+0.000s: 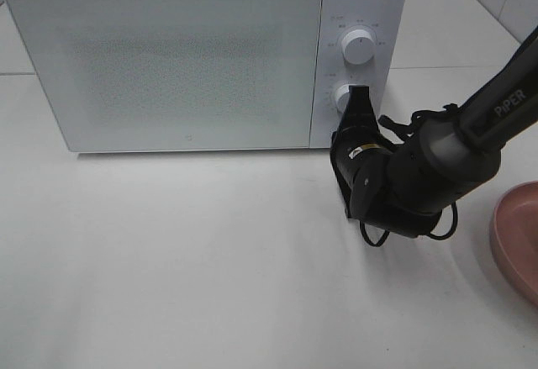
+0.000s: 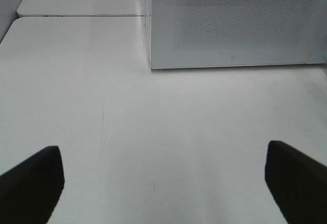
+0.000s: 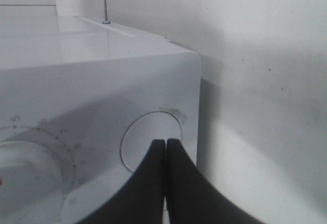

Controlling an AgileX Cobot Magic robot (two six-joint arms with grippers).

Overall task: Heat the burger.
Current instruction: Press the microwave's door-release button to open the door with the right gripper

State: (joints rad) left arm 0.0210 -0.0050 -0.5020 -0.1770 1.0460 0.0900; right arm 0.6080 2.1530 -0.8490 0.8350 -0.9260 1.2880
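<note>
Burger not in view in any camera; judging by the shut door of the microwave (image 1: 168, 66), it is probably inside, can't confirm. Right gripper (image 1: 360, 102) is clenched with nothing in it, tips pressed together right at the lower knob (image 1: 342, 94) on the control panel, below the upper knob (image 1: 359, 47). Step looks like setting the timer. To do it well, keep the tips on the knob face, turn about the knob's own axis and push lightly so the oven doesn't slide. Left gripper (image 2: 163, 183) is released and empty over bare table (image 1: 210, 260). A pink plate (image 1: 517, 234) sits at the right edge.
</note>
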